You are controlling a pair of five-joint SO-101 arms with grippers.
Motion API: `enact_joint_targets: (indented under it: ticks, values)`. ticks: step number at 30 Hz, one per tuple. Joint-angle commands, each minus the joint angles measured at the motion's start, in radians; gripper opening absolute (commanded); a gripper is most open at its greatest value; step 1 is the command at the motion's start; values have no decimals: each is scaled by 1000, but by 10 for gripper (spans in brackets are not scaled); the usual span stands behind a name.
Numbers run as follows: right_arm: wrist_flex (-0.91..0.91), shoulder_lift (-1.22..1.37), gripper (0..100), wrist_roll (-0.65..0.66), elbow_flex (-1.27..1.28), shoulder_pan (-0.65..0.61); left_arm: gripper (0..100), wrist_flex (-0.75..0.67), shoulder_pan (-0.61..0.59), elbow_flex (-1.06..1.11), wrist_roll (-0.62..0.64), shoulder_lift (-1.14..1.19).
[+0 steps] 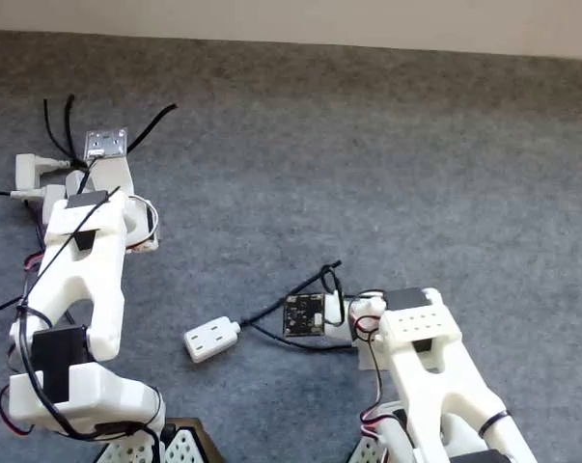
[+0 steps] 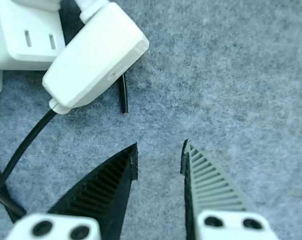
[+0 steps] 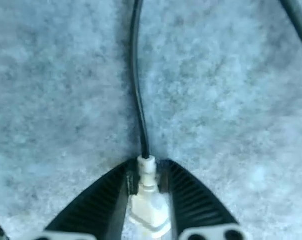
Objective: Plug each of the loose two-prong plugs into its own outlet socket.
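In the left wrist view my left gripper (image 2: 160, 154) stands open just above the grey carpet with nothing between its fingers. Just beyond it lies a white two-prong plug (image 2: 94, 54) with a black cable, resting against a white outlet block (image 2: 24, 36) with two slots. My right gripper (image 3: 146, 172) is shut on the body of a second white plug (image 3: 146, 202), whose black cable (image 3: 137, 80) runs away over the carpet. In the high view a white outlet socket (image 1: 211, 340) lies between the arms, left of the right arm (image 1: 421, 347).
The left arm (image 1: 78, 270) stretches toward the far left, where white outlet pieces (image 1: 32, 172) and several black cables lie. Open grey carpet (image 1: 387, 164) spreads across the middle and right. A wall edge runs along the back.
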Motion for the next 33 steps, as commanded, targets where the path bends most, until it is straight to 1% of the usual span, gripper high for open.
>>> enact_joint_targets:
  ticks: [1,3,6,8,12,14,16,18,19,21,23,25,27,31,33]
  values:
    - [-10,-7,5,-94,-7,27,161,-6,19,-2,0,-30]
    - [-7,-7,6,-147,-44,31,161,-6,21,-4,0,-30]
    - [28,-7,5,-296,-150,53,160,3,33,-12,-12,-41]
    - [116,-7,5,-376,-272,62,159,51,54,-41,-80,-42]
    - [348,-7,5,-529,-581,70,158,318,99,-236,-238,-44]
    - [418,-7,5,-652,-733,68,158,476,111,-380,-316,-44]
    - [438,-7,5,-819,-852,68,161,611,116,-526,-384,-45]
    - [437,-7,5,-967,-914,44,161,698,116,-647,-413,-88]
    - [432,-16,5,-1011,-926,24,162,721,116,-696,-423,-125]
    - [394,-54,5,-1065,-928,-54,162,753,116,-751,-440,-231]
    - [343,-110,5,-1100,-900,-151,162,769,130,-745,-442,-355]
    - [282,-173,5,-1137,-858,-240,165,764,153,-667,-445,-481]
    - [226,-225,5,-1163,-800,-320,211,764,188,-553,-463,-611]
    - [96,-329,5,-1232,-602,-380,358,712,266,-280,-470,-911]
    - [-4,-383,5,-1269,-501,-381,391,657,303,-119,-471,-1072]
